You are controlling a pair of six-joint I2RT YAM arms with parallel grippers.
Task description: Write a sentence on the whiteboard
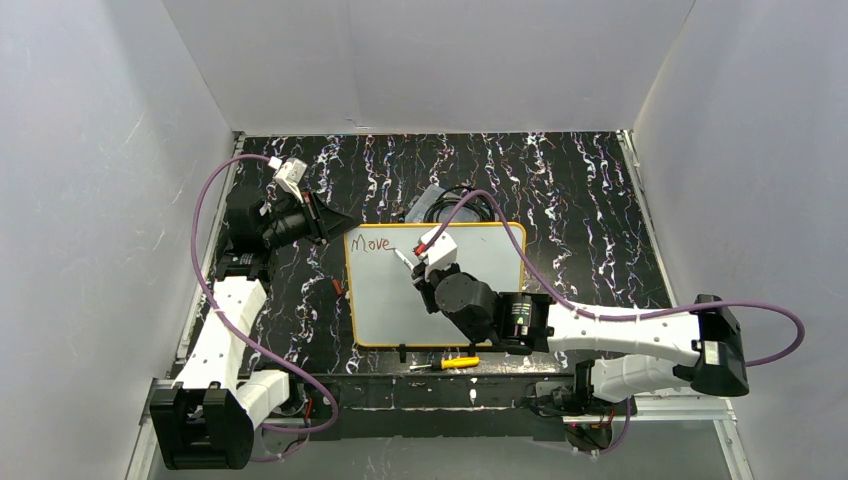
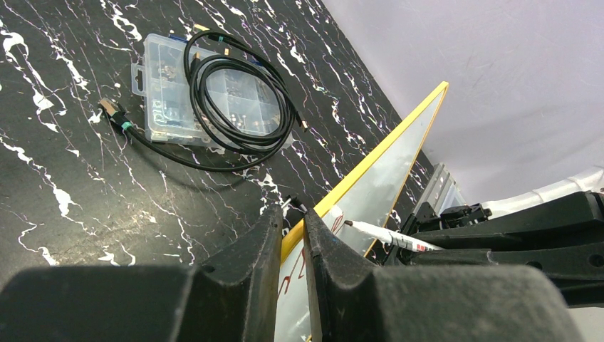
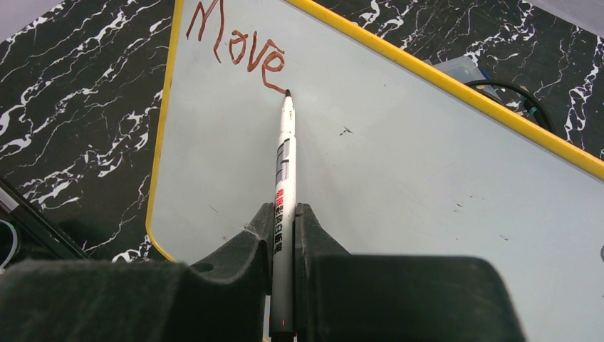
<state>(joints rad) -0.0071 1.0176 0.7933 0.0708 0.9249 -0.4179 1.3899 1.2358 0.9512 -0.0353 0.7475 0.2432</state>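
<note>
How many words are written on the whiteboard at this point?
1. "Move" sits in the far left corner of the whiteboard, the tip of the marker at its last letter. The right arm covers part of the board, so more could be hidden.

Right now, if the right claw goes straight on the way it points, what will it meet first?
The right claw's marker would meet the whiteboard first, just after "Move"; it may touch already.
</note>
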